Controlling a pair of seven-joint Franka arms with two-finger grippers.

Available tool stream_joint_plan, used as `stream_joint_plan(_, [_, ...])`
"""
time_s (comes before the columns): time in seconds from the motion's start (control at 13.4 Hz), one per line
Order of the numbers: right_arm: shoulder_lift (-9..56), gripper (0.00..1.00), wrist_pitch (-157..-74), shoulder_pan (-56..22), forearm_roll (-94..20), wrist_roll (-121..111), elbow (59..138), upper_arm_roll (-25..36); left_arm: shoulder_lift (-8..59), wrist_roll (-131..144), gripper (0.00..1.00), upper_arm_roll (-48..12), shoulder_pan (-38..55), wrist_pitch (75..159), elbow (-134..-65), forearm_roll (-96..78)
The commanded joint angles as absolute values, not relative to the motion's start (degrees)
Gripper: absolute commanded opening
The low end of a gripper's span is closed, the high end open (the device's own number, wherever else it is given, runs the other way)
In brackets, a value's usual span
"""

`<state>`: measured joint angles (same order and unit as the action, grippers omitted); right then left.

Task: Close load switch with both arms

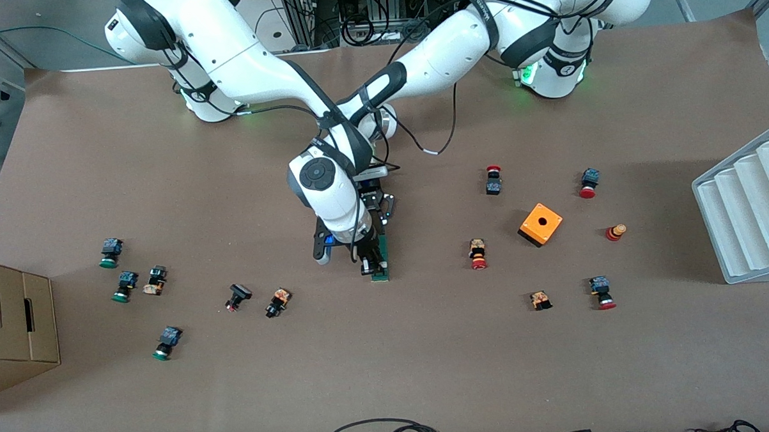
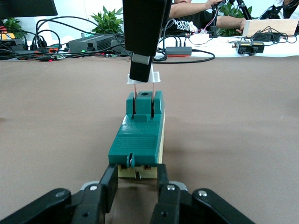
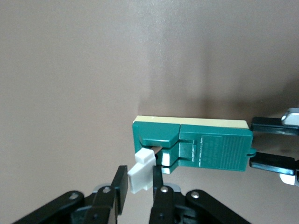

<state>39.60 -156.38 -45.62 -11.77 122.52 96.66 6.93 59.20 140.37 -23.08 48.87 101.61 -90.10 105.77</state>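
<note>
The load switch (image 1: 381, 261) is a narrow green block on a pale base, lying mid-table. In the left wrist view my left gripper (image 2: 136, 179) has its fingers (image 2: 111, 184) against both sides of the load switch (image 2: 140, 135) at the end farther from the front camera. The white lever (image 2: 144, 78) stands raised on two copper blades over the other end. My right gripper (image 3: 140, 179) is shut on that lever (image 3: 142, 170), beside the load switch (image 3: 210, 149). In the front view the right gripper (image 1: 367, 261) comes down from above and the left gripper (image 1: 385, 232) reaches in low.
An orange cube box (image 1: 541, 223) and several red-capped buttons (image 1: 493, 180) lie toward the left arm's end. Green-capped buttons (image 1: 109, 252) and a cardboard box (image 1: 11, 325) are toward the right arm's end. A white ridged tray (image 1: 749, 209) sits at the table's edge.
</note>
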Motion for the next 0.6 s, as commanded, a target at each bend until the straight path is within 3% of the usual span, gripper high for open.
stream_joint_plan(0.0, [42.89,0.28,-157.15,-44.91,-11.25,123.57,92.99,6.94,59.24,140.10,0.41,-23.56,48.16,99.40,-90.53,106.96])
stream_joint_plan(0.52, [45.61,0.28,-157.24,-44.12,-11.08,123.49,90.62,7.03,59.15,140.01,0.44,-23.64,48.25,97.82,-90.35,107.58])
